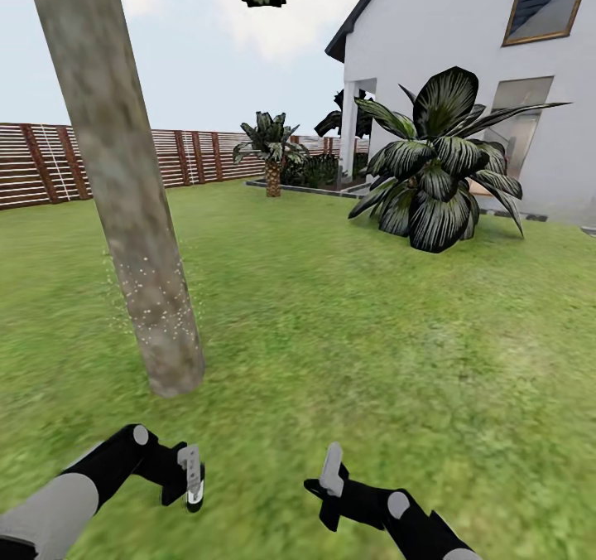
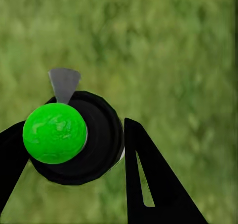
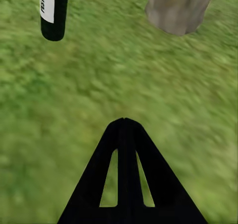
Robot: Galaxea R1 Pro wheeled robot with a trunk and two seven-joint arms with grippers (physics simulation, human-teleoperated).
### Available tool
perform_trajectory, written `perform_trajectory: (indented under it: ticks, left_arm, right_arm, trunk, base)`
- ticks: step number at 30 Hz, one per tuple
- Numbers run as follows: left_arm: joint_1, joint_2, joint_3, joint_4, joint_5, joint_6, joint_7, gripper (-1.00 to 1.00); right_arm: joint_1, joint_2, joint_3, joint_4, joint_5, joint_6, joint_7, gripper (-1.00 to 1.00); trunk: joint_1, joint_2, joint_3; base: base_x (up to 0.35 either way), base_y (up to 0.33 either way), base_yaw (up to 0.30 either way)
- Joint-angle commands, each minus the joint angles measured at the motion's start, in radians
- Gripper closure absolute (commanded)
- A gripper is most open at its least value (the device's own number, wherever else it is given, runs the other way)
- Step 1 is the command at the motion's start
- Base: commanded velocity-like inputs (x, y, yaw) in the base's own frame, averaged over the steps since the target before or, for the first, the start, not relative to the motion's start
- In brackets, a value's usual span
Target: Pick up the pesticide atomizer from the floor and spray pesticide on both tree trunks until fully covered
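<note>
While apparently sprayed, tree trunk [image 1: 132, 212] speckled white.

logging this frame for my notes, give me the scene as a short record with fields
place: grass lawn with slat fence and white house
tree trunk: leans in view, white specks on its lower part
left hand: shut on atomizer, green-topped black bottle
right hand: shut, holding nothing, over grass
other plants: broad-leaved shrub, short palm

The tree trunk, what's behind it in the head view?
Behind the tree trunk runs the slatted wooden fence across the grass lawn. The stretch of fence directly behind the trunk is covered.
</note>
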Motion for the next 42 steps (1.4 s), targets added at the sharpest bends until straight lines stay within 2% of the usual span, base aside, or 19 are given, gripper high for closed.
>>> perform_trajectory:
  ticks: [1, 3, 5, 7, 14, 19, 26, 27, 31, 42]
  left_arm:
    - [-0.001, -0.009, 0.0, -0.003, -0.009, -0.009, -0.001, 1.0]
    - [-0.003, -0.032, -0.001, -0.005, -0.015, -0.007, 0.0, 1.0]
    - [-0.004, -0.056, -0.001, -0.007, -0.045, -0.005, 0.001, 1.0]
    - [-0.004, -0.079, 0.0, -0.007, -0.073, 0.0, 0.001, 1.0]
    - [-0.007, -0.117, 0.0, -0.01, -0.086, 0.001, 0.001, 1.0]
    - [-0.006, -0.125, 0.0, -0.01, -0.093, -0.007, -0.004, 1.0]
    - [-0.004, -0.149, -0.002, -0.01, -0.111, -0.019, -0.025, 1.0]
    - [-0.004, -0.151, -0.011, -0.01, -0.111, -0.027, -0.026, 1.0]
    - [-0.004, -0.152, -0.101, -0.01, -0.109, -0.049, -0.027, 1.0]
    - [-0.001, -0.166, -0.124, -0.01, -0.11, -0.053, -0.046, 1.0]
  right_arm:
    - [-0.001, 0.003, -0.001, -0.001, 0.011, -0.005, 0.001, 1.0]
    - [-0.001, 0.012, 0.001, -0.016, 0.013, -0.005, 0.024, 1.0]
    - [-0.001, 0.032, 0.019, -0.033, 0.014, -0.005, 0.054, 1.0]
    - [-0.002, 0.04, 0.045, -0.038, 0.015, -0.004, 0.064, 1.0]
    - [-0.001, 0.051, 0.062, -0.04, 0.014, -0.004, 0.069, 1.0]
    - [-0.001, 0.051, 0.062, -0.04, 0.015, -0.004, 0.068, 1.0]
    - [-0.001, 0.051, 0.062, -0.04, 0.015, -0.004, 0.068, 1.0]
    - [-0.002, 0.051, 0.062, -0.04, 0.015, -0.004, 0.068, 1.0]
    - [-0.002, 0.05, 0.062, -0.04, 0.015, -0.004, 0.068, 1.0]
    - [-0.002, 0.05, 0.062, -0.04, 0.015, -0.004, 0.068, 1.0]
  trunk:
    - [0.0, 0.0, -0.001]
    - [0.0, 0.0, -0.001]
    - [0.0, 0.0, -0.001]
    - [0.0, 0.0, -0.001]
    - [0.0, 0.0, -0.001]
    - [0.0, 0.0, -0.001]
    - [0.0, 0.0, -0.001]
    - [0.0, 0.0, -0.001]
    - [0.0, 0.0, -0.001]
    - [0.0, 0.0, -0.001]
  base:
    - [0.0, 0.0, 0.0]
    - [0.0, 0.0, 0.0]
    - [0.0, 0.0, 0.0]
    - [0.0, 0.0, 0.0]
    - [0.0, 0.0, 0.0]
    - [0.0, 0.0, 0.0]
    - [0.0, 0.0, 0.0]
    - [0.0, 0.0, 0.0]
    - [0.0, 0.0, 0.0]
    - [0.0, 0.0, 0.0]
